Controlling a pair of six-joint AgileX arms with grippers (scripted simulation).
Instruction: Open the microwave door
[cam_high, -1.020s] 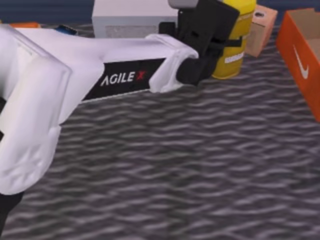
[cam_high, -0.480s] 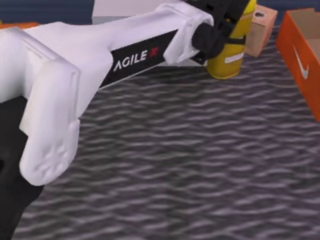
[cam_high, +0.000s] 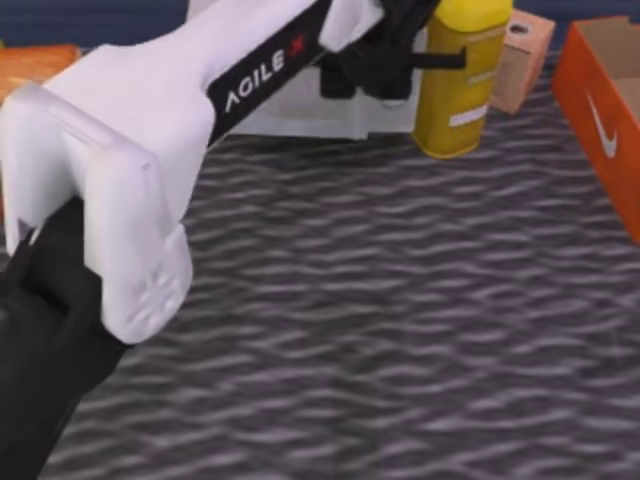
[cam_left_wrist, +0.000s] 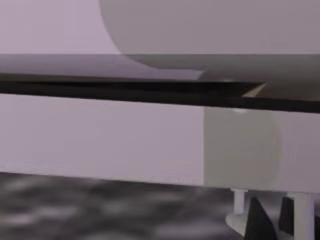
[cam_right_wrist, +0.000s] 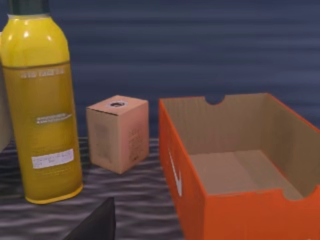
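The microwave (cam_high: 300, 110) stood at the worktop's (cam_high: 400, 330) far edge, beside a yellow can (cam_high: 455, 80). The left gripper (cam_high: 385, 65) was at its door (cam_high: 290, 112); finger state unclear. Probably mid-opening; next, swing the door wider.

grey rippled table (cam_high: 400, 330), microwave (cam_high: 300, 115), yellow can (cam_high: 455, 90), small carton (cam_high: 522, 60), orange shoebox (cam_high: 600, 120)
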